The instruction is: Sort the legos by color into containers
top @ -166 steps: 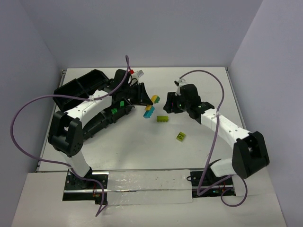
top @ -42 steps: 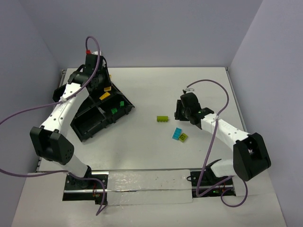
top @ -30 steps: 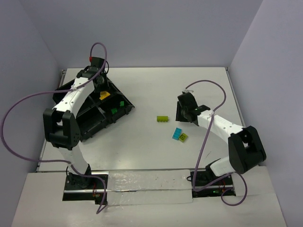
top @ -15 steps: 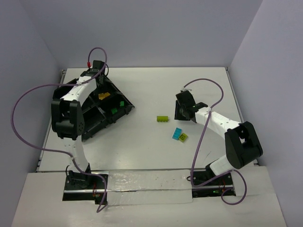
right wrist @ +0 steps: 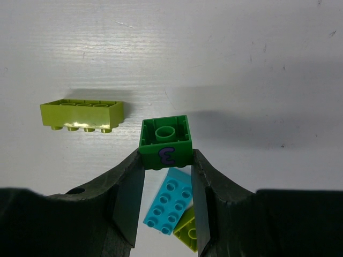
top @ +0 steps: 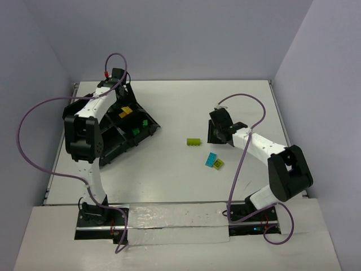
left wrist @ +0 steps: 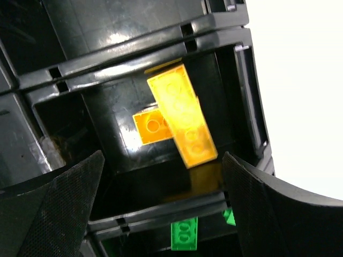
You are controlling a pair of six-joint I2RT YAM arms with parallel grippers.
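Observation:
In the left wrist view my left gripper point(left wrist: 161, 206) stands open above a compartment of the black tray point(left wrist: 134, 51). Two yellow legos point(left wrist: 182, 120) lie loose in that compartment, one leaning across the other. A green lego point(left wrist: 184, 234) lies in the neighbouring compartment. From the top, the left gripper point(top: 118, 100) hovers over the tray's far end point(top: 127, 145). My right gripper point(right wrist: 166, 160) is shut on a dark green lego point(right wrist: 165, 140) marked with a purple 3, lifted above the table. Under it lie a cyan lego point(right wrist: 169, 201), a small lime lego point(right wrist: 187, 235) and a long lime lego point(right wrist: 83, 114).
The tray sits at the table's left, angled, with the left arm's purple cable point(top: 34, 121) looping beside it. The long lime lego point(top: 194, 141), the cyan lego point(top: 212, 160) and the small lime one point(top: 218, 164) lie mid-table beside the right gripper point(top: 215, 134).
The left gripper has opened over the tray and the yellow lego now lies free in the compartment. The right arm has moved lower and holds the dark green lego.

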